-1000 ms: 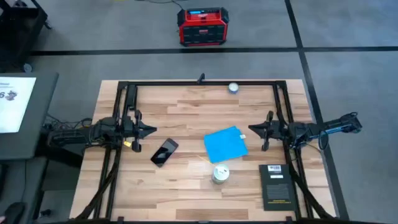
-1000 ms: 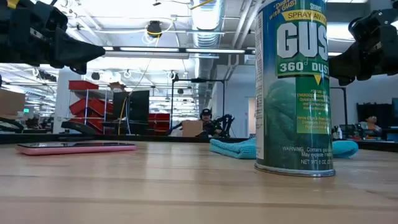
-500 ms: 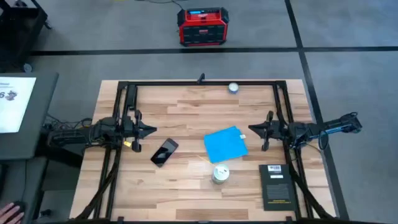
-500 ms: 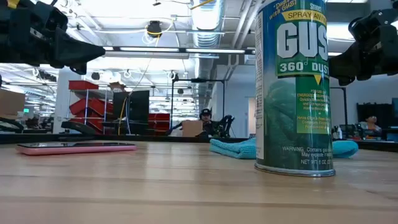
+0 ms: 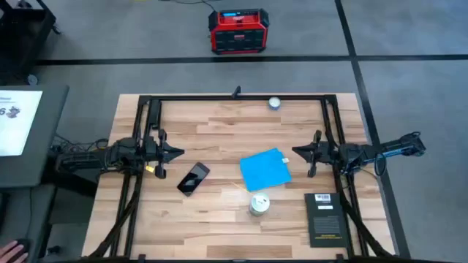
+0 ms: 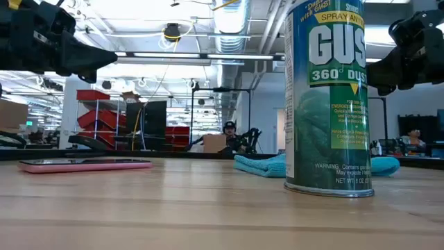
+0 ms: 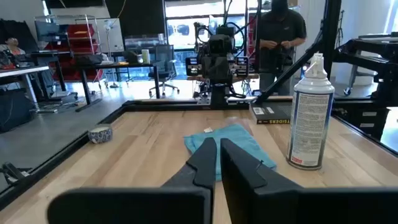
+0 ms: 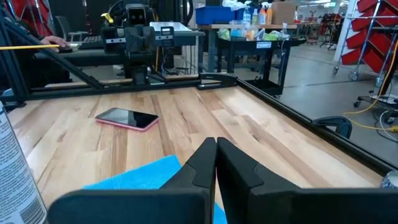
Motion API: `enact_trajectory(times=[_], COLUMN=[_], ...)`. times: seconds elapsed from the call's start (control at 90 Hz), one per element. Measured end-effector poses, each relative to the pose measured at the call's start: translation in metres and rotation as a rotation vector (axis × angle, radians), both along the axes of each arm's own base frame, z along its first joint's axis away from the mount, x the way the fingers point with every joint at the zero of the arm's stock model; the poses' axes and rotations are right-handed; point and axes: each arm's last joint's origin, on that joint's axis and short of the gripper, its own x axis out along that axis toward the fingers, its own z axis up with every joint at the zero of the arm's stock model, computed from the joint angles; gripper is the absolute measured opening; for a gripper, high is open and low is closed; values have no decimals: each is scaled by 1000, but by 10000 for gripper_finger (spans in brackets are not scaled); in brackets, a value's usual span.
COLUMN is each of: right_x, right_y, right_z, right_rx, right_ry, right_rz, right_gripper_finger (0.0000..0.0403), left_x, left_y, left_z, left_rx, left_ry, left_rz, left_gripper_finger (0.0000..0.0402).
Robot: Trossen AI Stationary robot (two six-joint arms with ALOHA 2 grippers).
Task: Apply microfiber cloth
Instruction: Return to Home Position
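Cloth (image 5: 265, 169) lying flat on the tabletop (image 5: 219, 124), just ahead of the right fingers (image 5: 300, 153) (pressed closed, gripping nothing), left fingers (image 5: 174, 153) hovering closed, phone (image 5: 193, 178) lying just beside them.

Overall: bright, even, lit from overhead.
Source: ceiling lights (image 6: 180, 54), blown to white in low view.
Shadows: faint, soft, at base of spray can (image 6: 329, 104).
On microfiber cloth (image 5: 265, 170): even light.
On table (image 5: 219, 124): slight sheen.
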Motion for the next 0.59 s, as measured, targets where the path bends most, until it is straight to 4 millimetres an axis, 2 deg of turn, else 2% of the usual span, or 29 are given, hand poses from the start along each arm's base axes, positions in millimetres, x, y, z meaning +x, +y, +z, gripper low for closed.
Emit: enact_trajectory(times=[0.589], right_x=[0], right_y=[0], right_z=[0], right_rx=[0], right_ry=[0], right_rz=[0], right_gripper_finger=[0], left_x=[0], left_y=[0], left_z=[0], left_rx=[4], left_ry=[0], left_rz=[0], left_gripper_finger=[0])
